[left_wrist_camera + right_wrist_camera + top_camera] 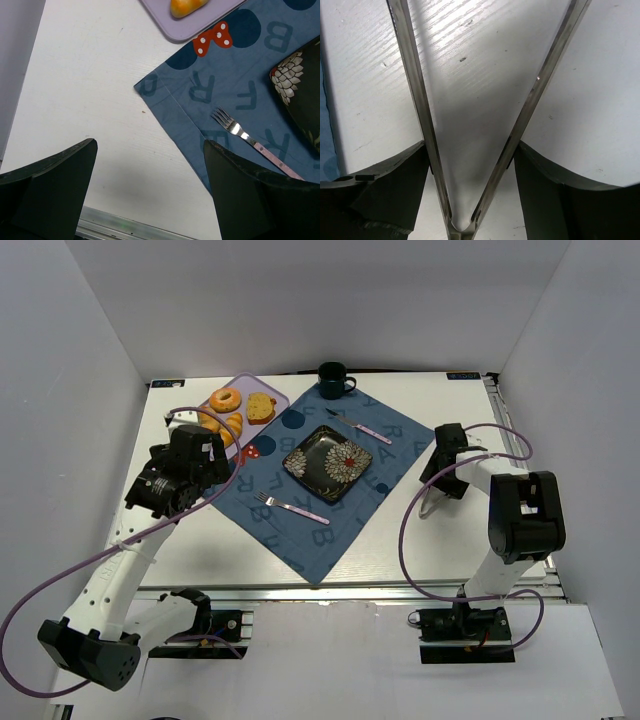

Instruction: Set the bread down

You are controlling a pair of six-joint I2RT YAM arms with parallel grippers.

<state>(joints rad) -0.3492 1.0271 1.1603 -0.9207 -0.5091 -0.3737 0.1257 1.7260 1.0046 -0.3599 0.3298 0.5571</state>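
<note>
While we look down from above, bread: the golden croissant (228, 427) lies on the lavender tray (170, 25) at the far left, beside a doughnut (226, 400) and a toast slice (262, 407).
Writing: we read large letters B, R, F and E on the blue placemat (300, 535).
Bow: a red dotted bow (213, 37) is printed beside the tray's edge.
Left claw (150, 145): fingers wide apart, holding nothing, over the mat's left corner.
Right claw (471, 145): closing on metal tongs (416, 100), right of the mat.
Room: we see bare white worktop (375, 560) on both sides of the mat.
</note>
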